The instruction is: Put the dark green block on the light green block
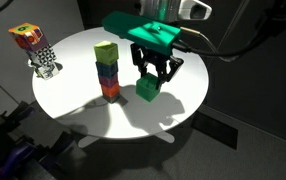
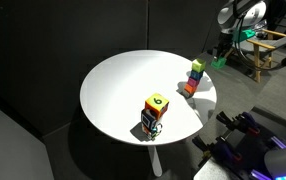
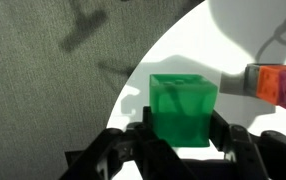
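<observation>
My gripper [image 1: 150, 79] is well above the white table [image 1: 73, 95]. My jaws are open only to the width of the dark green block [image 1: 147, 90], which sits between them. In the wrist view my fingers [image 3: 133, 140] hug both sides of that block [image 3: 183, 100], so I judge I have hold of it. It is clear of the table.

The light green block [image 1: 105, 50] tops a stack of coloured blocks [image 1: 109, 78] that stands upright just left of me in an exterior view, apart from my load. Its top is bare. From the far side of the table the same stack [image 2: 193, 82] stands near the right edge, pale block [image 2: 197, 66] uppermost. A multicoloured cube [image 1: 23, 38] on a checkered stand [image 1: 45, 60] is well apart at the far left.

As I read it, the grasp is made and the rest is still to do. I must get above the stack, carry the block left, centre it over the pale one, set it down squarely and let go. The stack is tall and narrow, so a nudge could topple it.
</observation>
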Robot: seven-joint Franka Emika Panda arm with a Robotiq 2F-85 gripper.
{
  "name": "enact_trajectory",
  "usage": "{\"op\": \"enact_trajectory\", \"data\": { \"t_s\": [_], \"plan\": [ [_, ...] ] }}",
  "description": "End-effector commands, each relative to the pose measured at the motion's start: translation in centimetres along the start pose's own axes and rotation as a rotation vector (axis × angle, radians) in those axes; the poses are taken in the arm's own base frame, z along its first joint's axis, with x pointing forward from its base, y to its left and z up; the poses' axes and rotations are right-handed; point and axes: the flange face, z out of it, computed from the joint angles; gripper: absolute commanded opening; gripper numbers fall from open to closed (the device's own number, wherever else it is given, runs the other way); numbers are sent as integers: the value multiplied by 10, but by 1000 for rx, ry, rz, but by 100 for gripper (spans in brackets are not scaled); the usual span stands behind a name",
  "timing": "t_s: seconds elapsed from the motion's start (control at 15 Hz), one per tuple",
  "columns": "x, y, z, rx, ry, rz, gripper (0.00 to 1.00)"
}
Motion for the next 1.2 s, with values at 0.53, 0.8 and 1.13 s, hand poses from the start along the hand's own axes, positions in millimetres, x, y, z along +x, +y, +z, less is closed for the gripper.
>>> {"op": "enact_trajectory", "data": {
  "t_s": [0.53, 0.8, 1.13],
  "plan": [
    [-23, -51, -81, 5, 103, -46, 29],
    [-26, -74, -95, 8, 111, -97, 29],
    [-32, -97, -104, -2, 122, -133, 29]
  ]
}}
